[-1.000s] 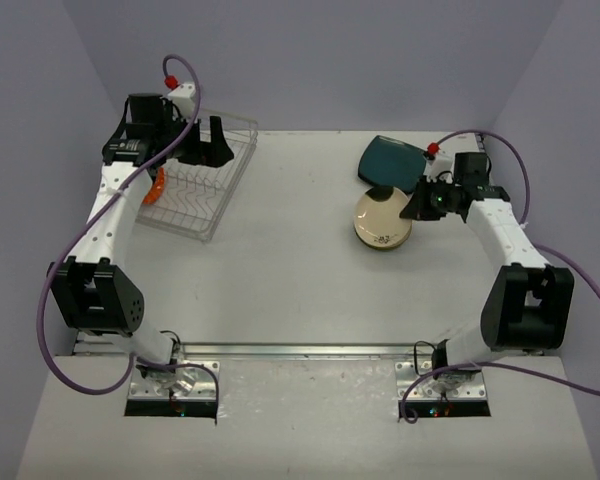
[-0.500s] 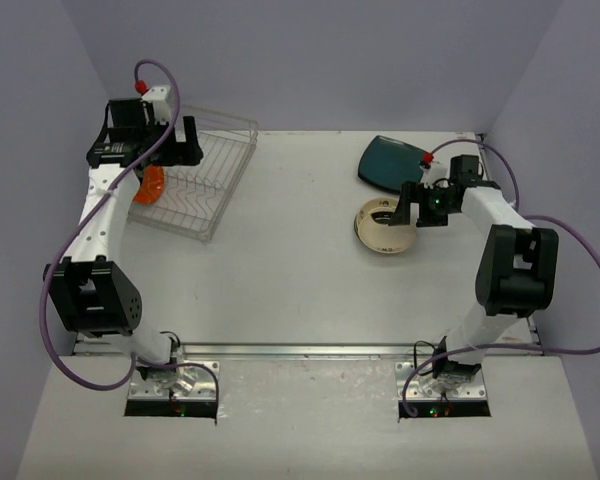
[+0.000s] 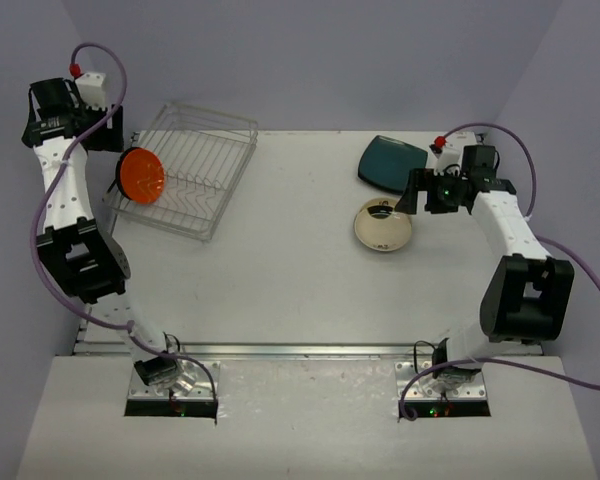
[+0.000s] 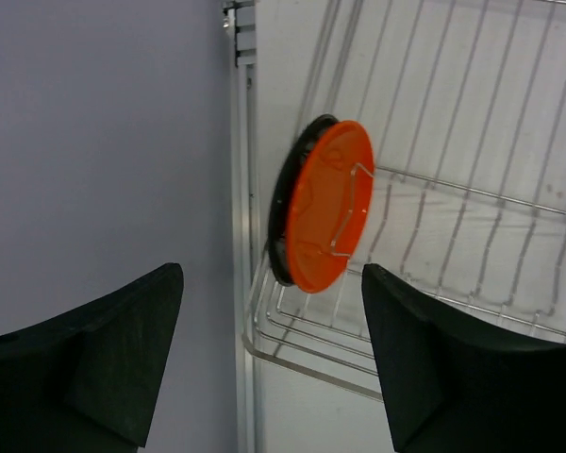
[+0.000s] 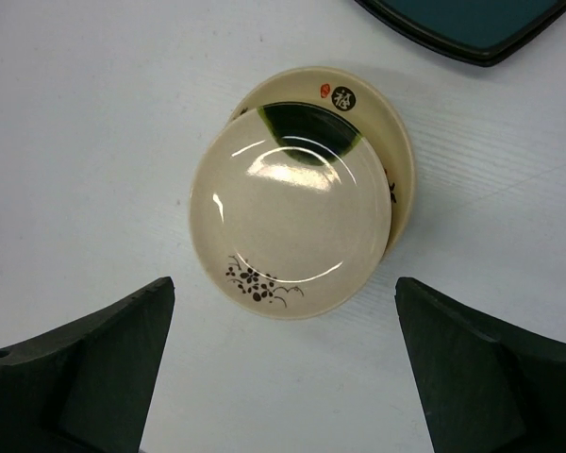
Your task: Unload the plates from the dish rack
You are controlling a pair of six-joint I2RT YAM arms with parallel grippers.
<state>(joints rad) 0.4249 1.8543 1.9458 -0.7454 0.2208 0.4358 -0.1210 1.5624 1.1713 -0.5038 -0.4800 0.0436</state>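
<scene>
The dish rack [image 3: 215, 150] stands at the back left. At its left end an orange-red plate [image 3: 140, 175] stands on edge between the prongs. In the left wrist view a black plate [image 4: 281, 212] stands right behind the orange-red plate [image 4: 325, 217]. My left gripper [image 4: 272, 316] hovers open above that end of the rack [image 4: 472, 198], holding nothing. At the right, a cream plate with small dark marks [image 5: 288, 226] lies on another cream plate [image 5: 396, 160]. My right gripper [image 5: 285, 326] hangs open over them. A dark teal rounded-square plate [image 3: 390, 162] lies behind them.
The purple side wall [image 4: 94, 142] is close to the rack's left end, and the left arm [image 3: 60, 190] reaches up along it. The right arm [image 3: 505, 215] stretches along the table's right side. White tabletop [image 3: 290, 260] lies between rack and plates.
The left arm moved left away from the rack, uncovering the orange-red plate. The right gripper opened and left the cream plate on the other one.
</scene>
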